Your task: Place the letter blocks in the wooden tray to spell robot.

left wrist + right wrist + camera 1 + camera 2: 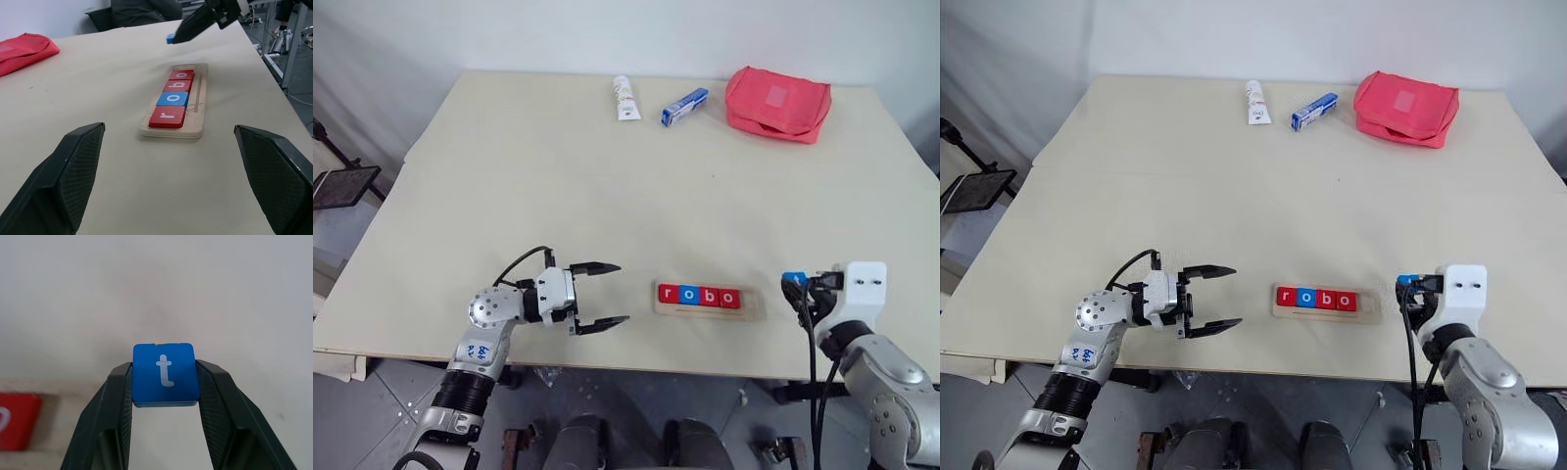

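Pale beige surface (607, 176) seen from above, w/ wooden tray (709, 309) lying near its front edge, roughly centre. Four letter blocks (699, 296) seated in tray, touching side by side, reading r-o-b-o left to right: red, blue, red, red. Rightmost slot of tray bare.

Right end effector (800, 283) just right of tray, clamped on fifth block, blue t block (165, 373), pinched at its two side edges between black fingers (115, 401); white lowercase t facing wrist cam. In left wrist view, same block held above surface past far end of tray, apart from it.

Left end effector (599, 296) left of tray, pointing level toward it, fingers spread wide apart, nothing between them, not touching tray.

Along far edge of surface, well apart from tray: white tube (625, 99), small blue-and-white box (684, 107) just right of tube, red zipped pouch (776, 103) further right.

Black tablet-like stand (342, 184) off surface at left
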Controlling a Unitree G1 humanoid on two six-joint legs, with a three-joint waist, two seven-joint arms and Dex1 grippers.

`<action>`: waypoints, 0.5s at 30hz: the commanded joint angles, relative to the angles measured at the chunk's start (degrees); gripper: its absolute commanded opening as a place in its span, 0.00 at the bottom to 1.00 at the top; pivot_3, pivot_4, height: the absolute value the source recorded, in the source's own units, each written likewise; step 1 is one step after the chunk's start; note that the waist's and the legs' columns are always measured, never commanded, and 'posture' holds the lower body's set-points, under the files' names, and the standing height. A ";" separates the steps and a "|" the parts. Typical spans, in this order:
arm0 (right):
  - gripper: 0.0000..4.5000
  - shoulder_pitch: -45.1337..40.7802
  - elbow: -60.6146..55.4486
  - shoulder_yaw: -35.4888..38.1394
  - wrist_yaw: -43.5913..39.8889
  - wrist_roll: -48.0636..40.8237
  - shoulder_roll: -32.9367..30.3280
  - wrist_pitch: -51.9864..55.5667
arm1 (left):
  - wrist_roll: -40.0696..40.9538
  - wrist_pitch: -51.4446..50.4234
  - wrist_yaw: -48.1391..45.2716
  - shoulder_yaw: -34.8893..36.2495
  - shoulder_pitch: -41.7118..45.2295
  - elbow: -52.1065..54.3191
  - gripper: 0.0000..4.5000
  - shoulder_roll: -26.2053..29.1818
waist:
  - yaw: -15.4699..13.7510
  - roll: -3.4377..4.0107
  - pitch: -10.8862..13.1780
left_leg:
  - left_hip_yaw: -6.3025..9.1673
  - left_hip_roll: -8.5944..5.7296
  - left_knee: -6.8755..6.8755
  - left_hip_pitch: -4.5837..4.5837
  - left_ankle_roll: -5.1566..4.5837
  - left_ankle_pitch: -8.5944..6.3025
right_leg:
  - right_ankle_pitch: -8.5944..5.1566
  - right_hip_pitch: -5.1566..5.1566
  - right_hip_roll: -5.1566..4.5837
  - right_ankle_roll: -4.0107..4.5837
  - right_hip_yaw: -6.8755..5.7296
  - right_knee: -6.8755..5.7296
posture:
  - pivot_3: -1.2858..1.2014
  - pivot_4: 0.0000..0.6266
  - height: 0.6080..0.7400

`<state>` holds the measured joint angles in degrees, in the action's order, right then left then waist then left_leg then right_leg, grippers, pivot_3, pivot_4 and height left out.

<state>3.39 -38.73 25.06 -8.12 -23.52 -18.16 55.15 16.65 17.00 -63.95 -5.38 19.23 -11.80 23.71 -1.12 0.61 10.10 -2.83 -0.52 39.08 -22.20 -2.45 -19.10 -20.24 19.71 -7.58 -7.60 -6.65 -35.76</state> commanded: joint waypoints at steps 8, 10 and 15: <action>0.33 1.53 1.79 1.22 0.97 0.30 0.76 -2.77 | 2.12 -2.21 -0.95 1.03 -2.34 4.88 1.00 2.62 | 0.00 0.00 0.00 | -0.01 0.02 -0.01 0.01 0.00 0.00 | 0.00 -0.01 0.02 0.00 0.04 0.00 | 0.52 0.24 1.00; 0.33 2.36 2.45 1.06 0.98 0.38 1.13 -3.60 | 2.17 -2.50 -0.77 1.04 -2.44 5.10 1.00 2.63 | -0.12 0.00 0.00 | -0.01 0.02 -0.01 0.02 0.00 0.00 | 0.00 -0.01 0.01 0.00 0.05 0.00 | 0.52 0.24 1.00; 0.49 3.48 3.23 0.32 0.54 0.20 1.44 -5.38 | 2.32 -2.82 -0.91 1.15 -2.37 5.14 1.00 2.66 | -0.06 0.00 0.00 | -0.02 0.00 -0.04 0.02 -0.01 -0.01 | 0.00 0.00 0.02 0.00 0.06 0.00 | 0.52 0.24 1.00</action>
<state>6.67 -34.73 25.06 -7.51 -23.33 -16.94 51.30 17.73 13.88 -64.63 -4.95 17.21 -8.92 25.94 -1.18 0.61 10.10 -2.85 -0.52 39.04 -22.18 -2.46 -19.10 -20.24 19.71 -7.55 -7.60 -6.58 -35.76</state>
